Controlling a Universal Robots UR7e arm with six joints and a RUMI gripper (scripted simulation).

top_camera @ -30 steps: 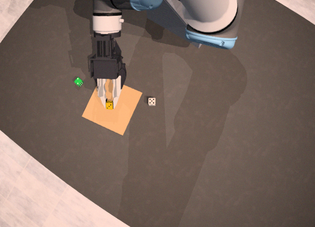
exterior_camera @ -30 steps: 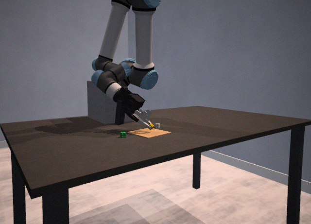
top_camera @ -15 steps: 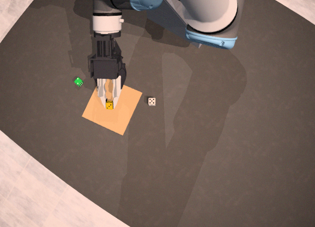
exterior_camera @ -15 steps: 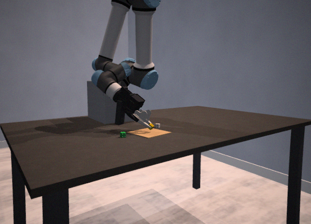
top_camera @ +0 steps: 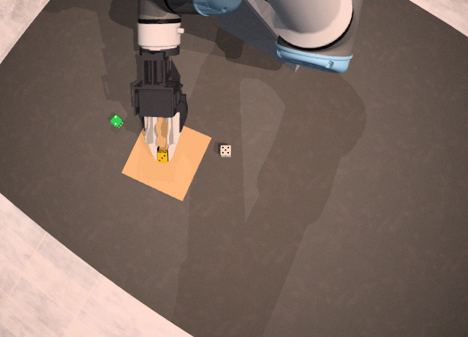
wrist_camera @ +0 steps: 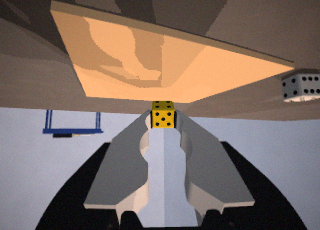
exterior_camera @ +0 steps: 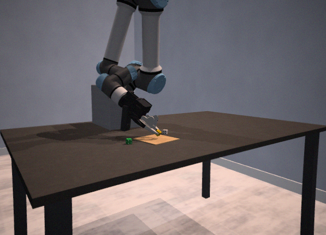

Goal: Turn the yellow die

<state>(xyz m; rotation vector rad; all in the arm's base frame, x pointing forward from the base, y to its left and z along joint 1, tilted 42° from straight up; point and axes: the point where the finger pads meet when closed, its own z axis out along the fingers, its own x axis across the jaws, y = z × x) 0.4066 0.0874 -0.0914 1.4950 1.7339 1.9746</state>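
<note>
nearest the exterior camera is the small green die (exterior_camera: 128, 140) sitting flat on the dark brown table top (exterior_camera: 79, 158), just off the near-left corner of the thin square orange mat (exterior_camera: 163, 139) – it's left alone because its top number isn't supposed to change. over the mat, the pale two-jaw gripper (wrist_camera: 163, 121) is clamped on the small yellow die with black pips (wrist_camera: 163, 114), pinching it right at the very tips, so the die sticks out ahead of the jaws and its faces stay visible. the arm comes in at a low slant from the back, tilted rather than straight down, which i'd guess is how the die gets rolled onto a new face. from the top view the yellow die (top_camera: 162, 155) hangs well inside the mat's outline, and the side view suggests it's just above the surface, not resting on it yet. can't read for sure which face will end up on top. past the mat, the little white die (top_camera: 225, 150) sits flat on the table, showing five – near the mat's far edge but apart from it, out of the gripper's way.
</note>
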